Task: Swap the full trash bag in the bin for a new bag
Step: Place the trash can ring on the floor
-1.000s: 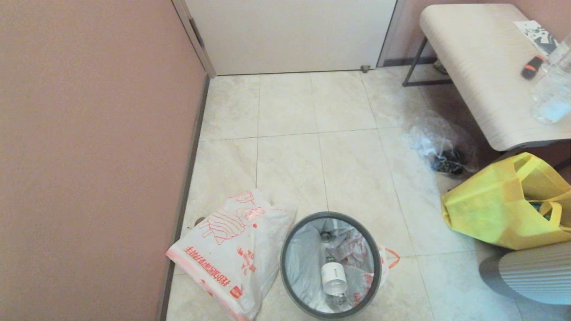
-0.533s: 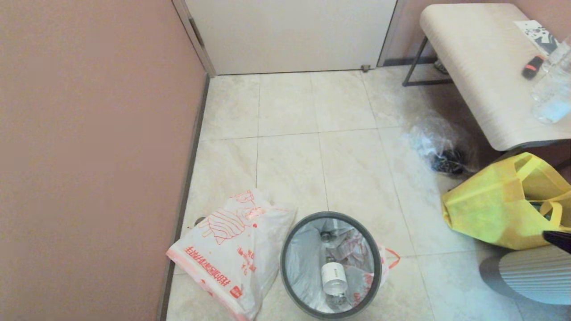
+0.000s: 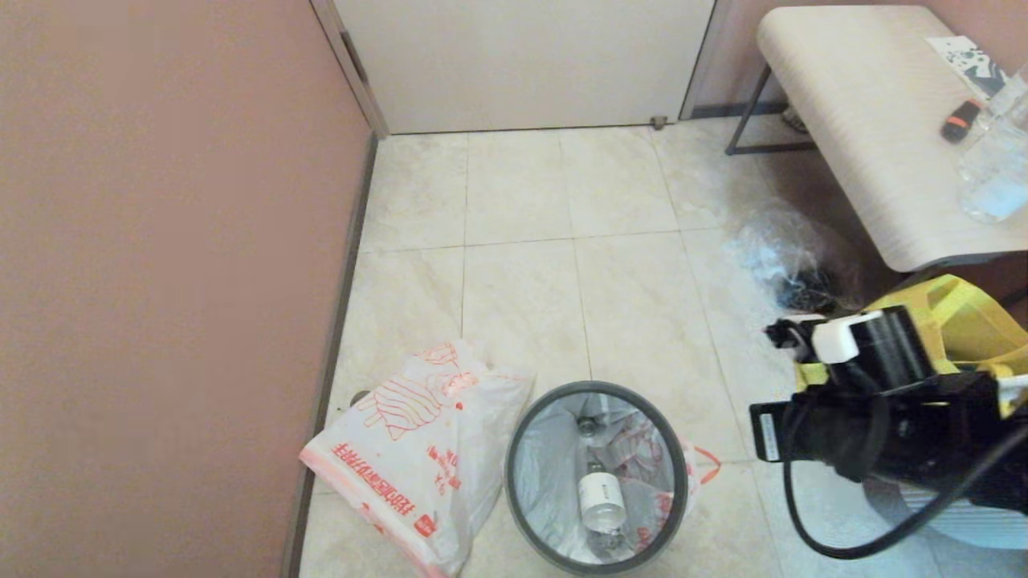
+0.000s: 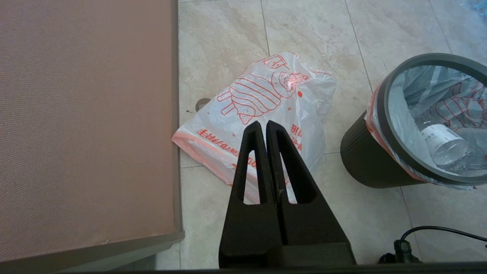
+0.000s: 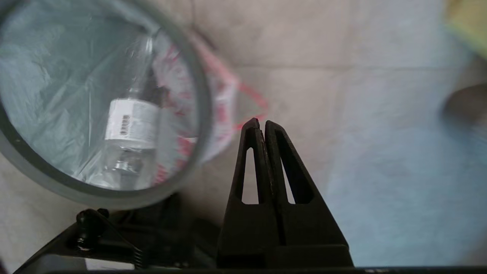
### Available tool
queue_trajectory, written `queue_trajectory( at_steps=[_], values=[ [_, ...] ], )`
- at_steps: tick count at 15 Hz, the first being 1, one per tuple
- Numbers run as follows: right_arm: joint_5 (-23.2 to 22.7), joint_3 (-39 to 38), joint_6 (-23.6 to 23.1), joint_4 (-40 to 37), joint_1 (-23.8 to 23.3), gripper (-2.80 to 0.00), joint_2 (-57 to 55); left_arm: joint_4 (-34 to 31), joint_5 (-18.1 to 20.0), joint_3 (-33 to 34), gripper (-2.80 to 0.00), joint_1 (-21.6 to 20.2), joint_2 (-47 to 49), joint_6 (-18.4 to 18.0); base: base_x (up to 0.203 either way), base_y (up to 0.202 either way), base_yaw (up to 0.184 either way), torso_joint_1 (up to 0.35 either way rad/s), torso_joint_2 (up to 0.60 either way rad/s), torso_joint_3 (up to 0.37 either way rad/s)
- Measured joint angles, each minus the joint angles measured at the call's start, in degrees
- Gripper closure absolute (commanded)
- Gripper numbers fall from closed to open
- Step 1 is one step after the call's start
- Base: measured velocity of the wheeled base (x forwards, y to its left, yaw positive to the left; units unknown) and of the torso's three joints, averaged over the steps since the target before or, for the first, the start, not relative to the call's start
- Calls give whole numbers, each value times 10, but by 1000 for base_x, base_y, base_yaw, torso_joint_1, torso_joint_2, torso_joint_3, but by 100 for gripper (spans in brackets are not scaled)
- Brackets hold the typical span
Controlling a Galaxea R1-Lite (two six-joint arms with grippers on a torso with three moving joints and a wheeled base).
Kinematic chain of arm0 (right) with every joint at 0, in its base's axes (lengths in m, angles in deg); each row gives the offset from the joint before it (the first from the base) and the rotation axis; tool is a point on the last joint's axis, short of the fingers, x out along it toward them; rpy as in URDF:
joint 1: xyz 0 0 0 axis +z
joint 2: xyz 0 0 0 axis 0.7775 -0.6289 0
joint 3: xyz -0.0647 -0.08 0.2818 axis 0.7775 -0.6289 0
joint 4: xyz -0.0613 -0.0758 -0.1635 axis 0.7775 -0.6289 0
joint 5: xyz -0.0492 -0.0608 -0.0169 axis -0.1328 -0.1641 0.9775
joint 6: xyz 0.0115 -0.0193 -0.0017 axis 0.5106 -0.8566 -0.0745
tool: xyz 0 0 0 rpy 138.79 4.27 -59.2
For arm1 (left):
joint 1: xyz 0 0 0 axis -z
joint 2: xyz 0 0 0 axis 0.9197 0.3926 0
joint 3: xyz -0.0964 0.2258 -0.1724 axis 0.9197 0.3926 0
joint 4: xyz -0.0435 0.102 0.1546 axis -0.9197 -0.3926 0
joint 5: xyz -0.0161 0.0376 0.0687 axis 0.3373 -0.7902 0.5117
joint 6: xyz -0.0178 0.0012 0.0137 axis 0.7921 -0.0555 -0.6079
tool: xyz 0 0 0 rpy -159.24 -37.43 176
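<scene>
Head view: bin (image 3: 596,478) on the floor holds the full bag (image 3: 554,474); new bag (image 3: 418,453) lies beside it. Right claw (image 5: 258,123) clenched near the bin; left claw (image 4: 263,125) clenched over the new bag.

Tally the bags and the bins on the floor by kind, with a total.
White printed bags: 2 (the new bag; the full trash bag lining the bin)
Clear bags: 1
Yellow totes: 1
Bins: 1
Total: 5

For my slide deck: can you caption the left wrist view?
Left tool, shut, above the new bag lying flat beside the bin, the full trash bag lining it.
</scene>
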Motion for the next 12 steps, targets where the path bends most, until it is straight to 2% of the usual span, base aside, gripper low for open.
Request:
queue_trajectory(
  at_steps=[5,6,12],
  values=[
    [10,62,38,9,33,0,-142,0,0,0,0,0,0,0,0,0,0,0,0,0],
    [10,68,39,9,36,-280,-159,0,0,0,0,0,0,0,0,0,0,0,0,0],
    [11,100,39,11,46,-280,-218,0,0,0,0,0,0,0,0,0,0,0,0,0]
  ],
)
